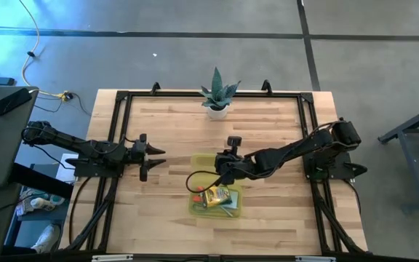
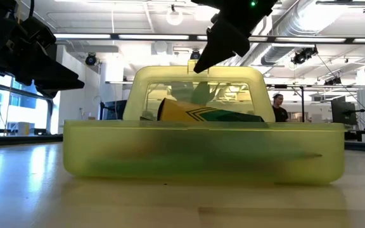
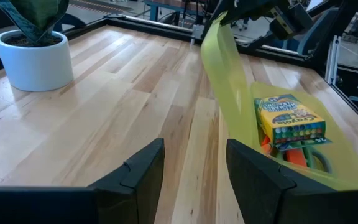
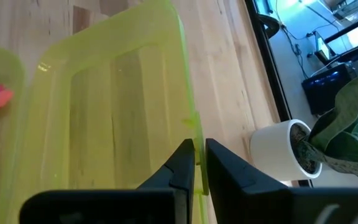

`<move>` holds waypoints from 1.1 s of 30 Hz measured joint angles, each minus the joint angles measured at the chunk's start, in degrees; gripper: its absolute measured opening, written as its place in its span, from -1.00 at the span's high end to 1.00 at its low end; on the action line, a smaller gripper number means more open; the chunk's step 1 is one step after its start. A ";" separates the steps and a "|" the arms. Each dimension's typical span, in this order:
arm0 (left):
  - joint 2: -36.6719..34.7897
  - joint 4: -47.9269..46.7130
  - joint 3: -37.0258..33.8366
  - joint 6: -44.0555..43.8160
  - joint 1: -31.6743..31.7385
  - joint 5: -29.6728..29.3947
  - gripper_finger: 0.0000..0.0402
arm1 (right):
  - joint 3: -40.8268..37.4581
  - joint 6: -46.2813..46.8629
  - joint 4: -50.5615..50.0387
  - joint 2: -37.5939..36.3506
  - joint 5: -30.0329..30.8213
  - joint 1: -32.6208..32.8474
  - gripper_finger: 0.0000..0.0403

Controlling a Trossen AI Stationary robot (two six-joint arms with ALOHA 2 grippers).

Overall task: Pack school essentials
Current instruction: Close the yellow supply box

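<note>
Overhead, my right jaws [image 1: 220, 166] pinch the raised lid [image 1: 205, 161] edge of the yellow-green case [image 1: 214, 209], crayon box [image 1: 218, 195] inside; my left jaws [image 1: 156, 156] wait spread, bare surface [image 1: 268, 131] between. Low down, lid upright. Right wrist: lid rim clamped, potted plant [image 4: 291, 152] near.

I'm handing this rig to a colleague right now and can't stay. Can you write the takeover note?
Right gripper: shut on the edge of the case lid, holding it raised above the yellow-green case.
Left gripper: open, empty, waiting left of the case.
Crayon box lies inside the case with other small items; I can't identify them all.
Potted plant stands at the table's far edge, apart.
Done: items are in the case.
Left: lower the lid shut, release.
</note>
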 joint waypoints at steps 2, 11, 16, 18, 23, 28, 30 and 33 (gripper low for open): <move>-0.01 0.41 0.00 0.00 0.00 -0.39 0.20 | 0.00 -0.44 0.00 0.00 0.06 0.00 0.87; 0.01 1.45 0.00 3.90 0.00 0.25 0.20 | 0.00 -0.99 0.02 0.00 0.06 0.02 0.87; -0.01 1.16 0.00 2.39 0.00 0.29 0.20 | 0.02 -0.99 0.04 0.02 0.04 0.02 0.87; -0.01 1.15 0.00 1.28 0.00 0.01 0.20 | 0.02 -0.99 0.04 0.02 0.04 0.02 0.87; 0.01 1.41 0.00 3.52 0.00 -1.24 0.20 | 0.02 -0.99 0.05 0.02 0.05 0.02 0.87; 0.00 2.84 0.00 2.58 0.02 -2.99 0.20 | 0.02 -0.98 0.07 0.02 0.06 0.02 0.87; 0.01 3.82 0.00 2.56 0.02 -2.81 0.20 | 0.02 -0.97 0.09 0.02 0.06 0.02 0.87; 0.00 5.30 0.00 2.76 0.02 -3.01 0.20 | 0.02 -0.98 0.09 0.02 0.06 0.02 0.87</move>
